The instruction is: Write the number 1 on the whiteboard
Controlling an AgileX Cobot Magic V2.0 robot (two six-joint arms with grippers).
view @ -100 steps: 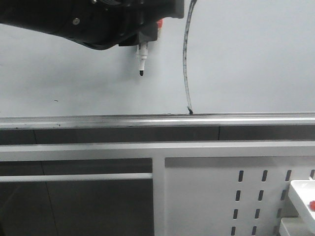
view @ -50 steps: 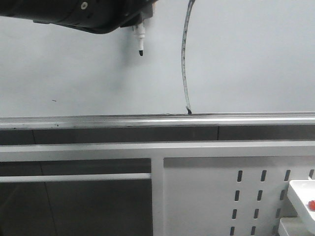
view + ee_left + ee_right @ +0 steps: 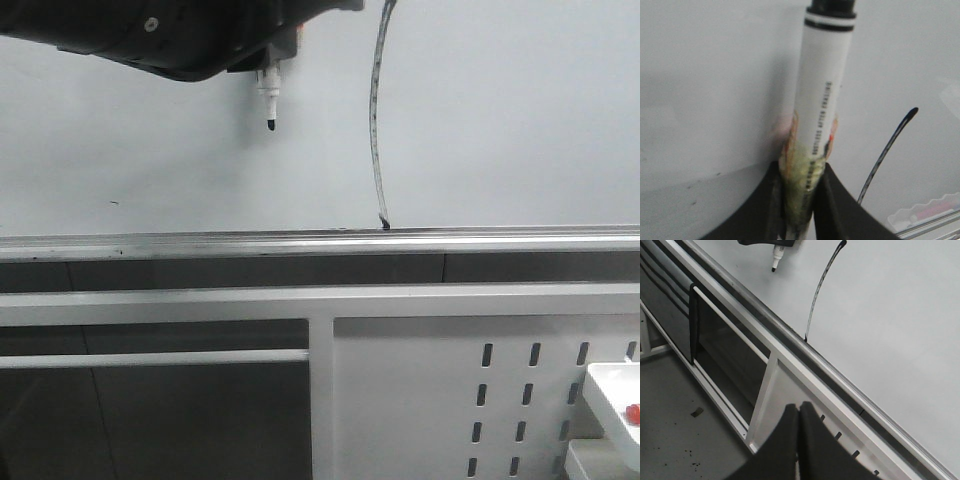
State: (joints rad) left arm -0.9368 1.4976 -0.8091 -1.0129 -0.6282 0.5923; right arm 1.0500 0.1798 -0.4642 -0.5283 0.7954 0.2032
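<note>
The whiteboard (image 3: 500, 120) fills the upper front view, with its silver tray rail (image 3: 320, 243) below. The number 1 (image 3: 376, 130) is a long thin, slightly curved dark stroke that ends at the rail; it also shows in the left wrist view (image 3: 885, 155) and the right wrist view (image 3: 817, 295). My left gripper (image 3: 799, 172) is shut on a white marker (image 3: 820, 95). In the front view the marker (image 3: 268, 98) points down, its dark tip left of the stroke and off the line. My right gripper (image 3: 799, 407) is shut and empty, away from the board.
A tiny dark speck (image 3: 113, 203) marks the board at the left. Below the rail is a grey metal frame (image 3: 320, 330) with a white perforated panel (image 3: 480, 400). A white tray (image 3: 615, 400) with a red item sits at the lower right.
The left arm and marker rose, then shifted left and slightly down, away from the stroke. The stroke is unchanged.
</note>
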